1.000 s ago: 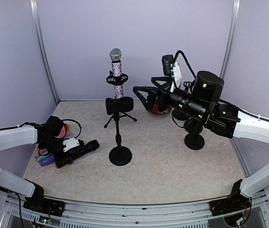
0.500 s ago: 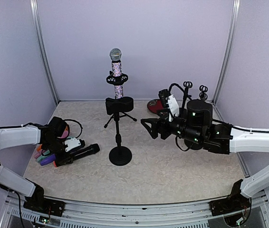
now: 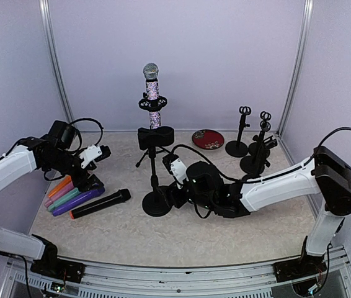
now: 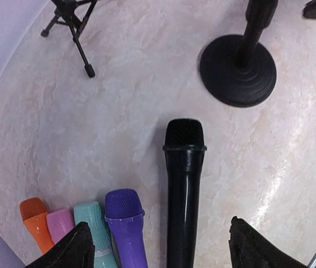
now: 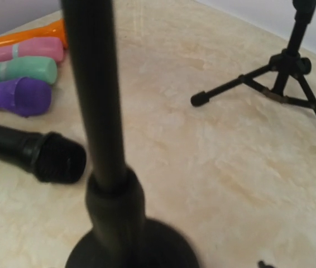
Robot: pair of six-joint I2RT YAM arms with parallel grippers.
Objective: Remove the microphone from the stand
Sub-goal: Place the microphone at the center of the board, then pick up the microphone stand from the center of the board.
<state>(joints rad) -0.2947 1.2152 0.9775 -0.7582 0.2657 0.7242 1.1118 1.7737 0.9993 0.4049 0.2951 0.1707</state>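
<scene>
A glittery microphone (image 3: 152, 93) with a silver head stands upright in a black ring mount at the back centre, over a tripod (image 3: 158, 153). In front of it is a round-base stand (image 3: 157, 203) with a black holder (image 3: 155, 136) on top. My right gripper (image 3: 169, 195) sits low beside that base. In the right wrist view the pole (image 5: 99, 111) fills the front and only one fingertip (image 5: 264, 263) shows, far to the side. My left gripper (image 3: 98, 155) hangs open above a black microphone (image 4: 185, 184) lying flat on the table.
Orange (image 4: 35, 220), pink (image 4: 60, 223), teal (image 4: 94, 223) and purple (image 4: 125, 223) microphones lie side by side at the left. Empty stands (image 3: 253, 146) and a red dish (image 3: 208, 138) are at the back right. Walls close in the back and both sides.
My left gripper has opened, let go of the black microphone and risen above it. My right arm has come almost straight down to the foot of the round-base stand.
</scene>
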